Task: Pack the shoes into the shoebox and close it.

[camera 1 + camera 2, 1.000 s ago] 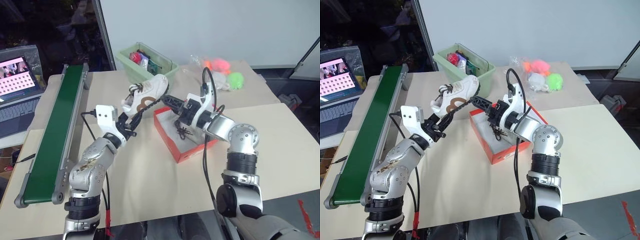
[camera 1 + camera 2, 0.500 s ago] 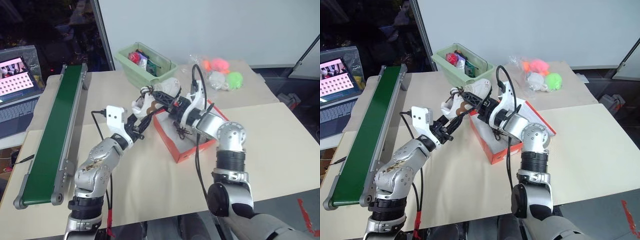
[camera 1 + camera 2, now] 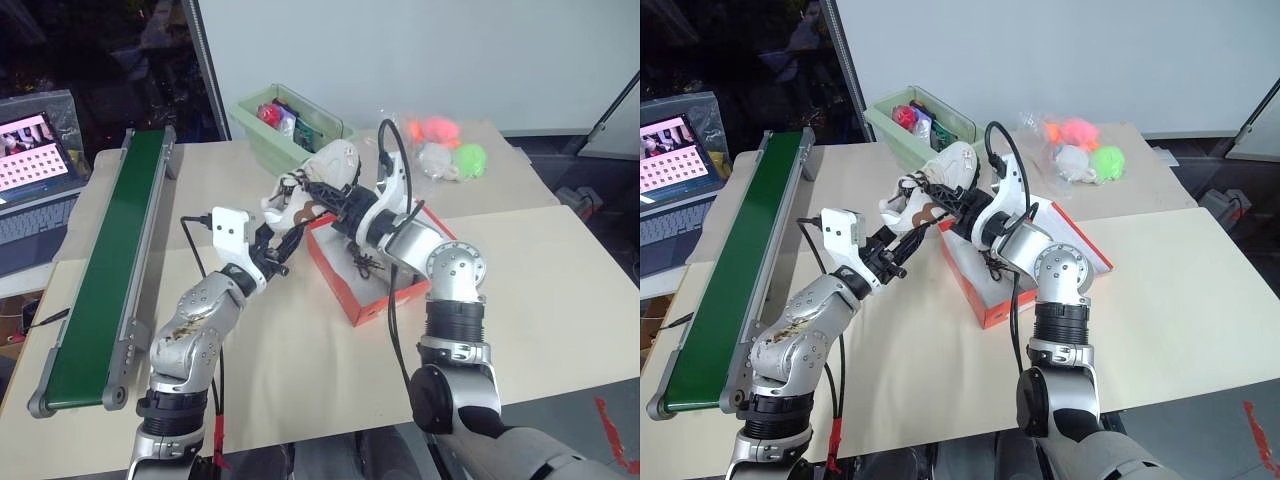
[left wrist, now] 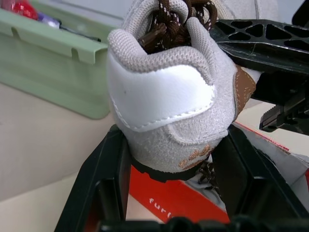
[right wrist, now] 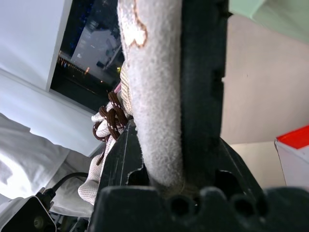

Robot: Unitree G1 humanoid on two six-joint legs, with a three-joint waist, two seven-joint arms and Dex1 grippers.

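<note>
Sneaker (image 3: 318, 180), held aloft over the shoebox's (image 3: 372, 262) far-left corner, left hand (image 3: 275, 245) clamping the heel, right hand (image 3: 330, 200) closed on the upper; step: packing; next move, by judgement: lower it beside the shoe already boxed.

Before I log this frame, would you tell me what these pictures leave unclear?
- Whether the second shoe lies in the shoebox: in the eye views the right arm covers most of the inside; only dark laces show.
- The held shoe's toe: hidden behind its own heel in the left wrist view.
- The green bin's contents: too small to name.
- The laptop: cut by the picture's edge.
</note>
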